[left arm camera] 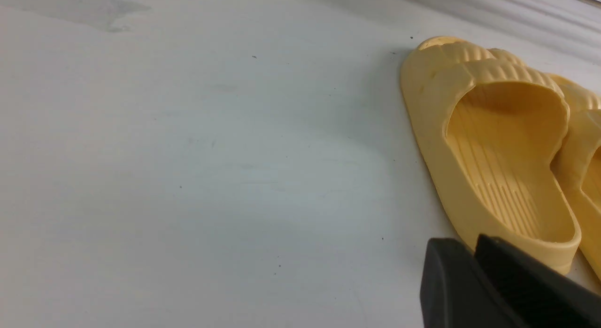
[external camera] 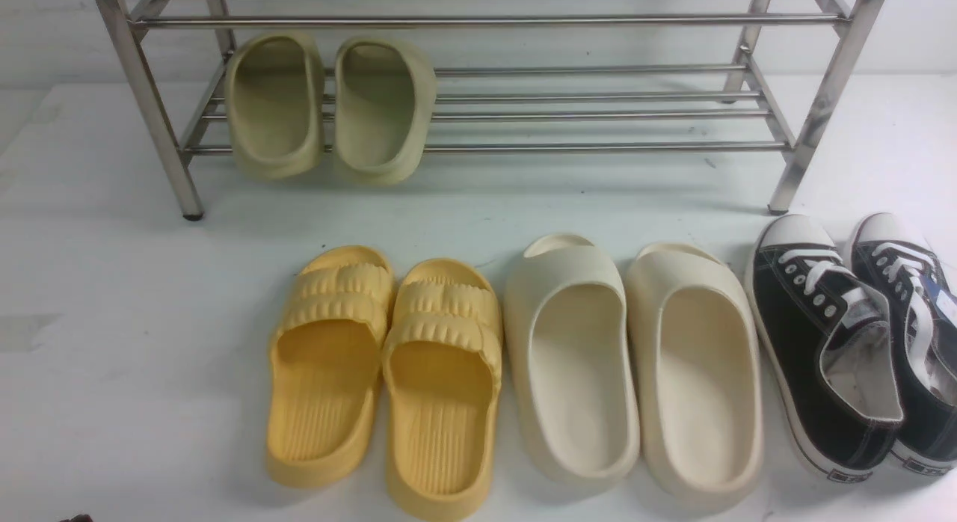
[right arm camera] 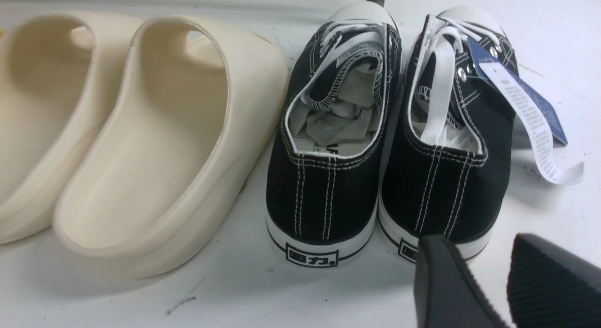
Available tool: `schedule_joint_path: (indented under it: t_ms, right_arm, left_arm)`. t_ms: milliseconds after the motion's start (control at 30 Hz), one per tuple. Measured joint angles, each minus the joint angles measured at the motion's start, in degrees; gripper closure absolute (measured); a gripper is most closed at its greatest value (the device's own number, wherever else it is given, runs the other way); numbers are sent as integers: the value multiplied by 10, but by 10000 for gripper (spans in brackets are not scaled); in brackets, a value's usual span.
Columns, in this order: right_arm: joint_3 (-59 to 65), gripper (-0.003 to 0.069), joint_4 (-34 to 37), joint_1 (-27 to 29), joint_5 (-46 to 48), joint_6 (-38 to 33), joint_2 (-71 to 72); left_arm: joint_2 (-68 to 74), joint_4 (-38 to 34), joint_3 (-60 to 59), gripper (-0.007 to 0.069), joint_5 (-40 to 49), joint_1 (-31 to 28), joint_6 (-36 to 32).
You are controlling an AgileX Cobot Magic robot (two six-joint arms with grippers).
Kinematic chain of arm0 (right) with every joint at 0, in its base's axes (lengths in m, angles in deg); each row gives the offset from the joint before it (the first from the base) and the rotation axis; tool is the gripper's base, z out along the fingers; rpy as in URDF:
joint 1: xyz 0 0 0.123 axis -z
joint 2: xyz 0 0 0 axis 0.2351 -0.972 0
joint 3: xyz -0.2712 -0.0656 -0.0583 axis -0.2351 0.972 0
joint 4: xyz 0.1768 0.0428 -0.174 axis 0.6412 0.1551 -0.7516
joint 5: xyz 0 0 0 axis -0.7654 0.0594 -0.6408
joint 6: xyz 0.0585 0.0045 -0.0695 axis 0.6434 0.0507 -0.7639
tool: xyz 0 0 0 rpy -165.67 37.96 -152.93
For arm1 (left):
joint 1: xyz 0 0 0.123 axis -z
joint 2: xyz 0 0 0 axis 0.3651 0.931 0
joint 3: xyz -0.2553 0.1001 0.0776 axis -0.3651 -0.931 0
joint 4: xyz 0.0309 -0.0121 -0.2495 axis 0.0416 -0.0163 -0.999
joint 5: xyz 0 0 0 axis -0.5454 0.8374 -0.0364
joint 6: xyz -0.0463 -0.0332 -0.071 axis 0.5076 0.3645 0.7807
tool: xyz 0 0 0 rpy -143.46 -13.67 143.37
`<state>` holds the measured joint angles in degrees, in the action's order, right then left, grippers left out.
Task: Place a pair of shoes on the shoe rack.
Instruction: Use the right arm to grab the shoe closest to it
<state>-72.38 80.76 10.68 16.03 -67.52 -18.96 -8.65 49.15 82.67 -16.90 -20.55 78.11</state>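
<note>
Right wrist view showed the pair of black canvas sneakers point(right arm camera: 324, 196) standing rightmost, near the shiny steel shoe rack's point(external camera: 821, 111) right leg, heel labels point(right arm camera: 312, 258) reading 回力; right claw point(right arm camera: 476, 257) spread, empty; left claw point(left arm camera: 460, 253) pressed together.

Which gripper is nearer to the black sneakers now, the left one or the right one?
Right. The right gripper hangs just behind the heels of the black sneakers. The left gripper is by a yellow slipper's heel, beyond the cream slides.
</note>
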Motion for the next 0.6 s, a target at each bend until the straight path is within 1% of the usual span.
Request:
schedule_joint_path:
  t_ms: [600]
  right_arm:
    - [0, 413, 0, 0, 0, 0, 0]
  left_arm:
    - [0, 0, 0, 523, 0, 0, 0]
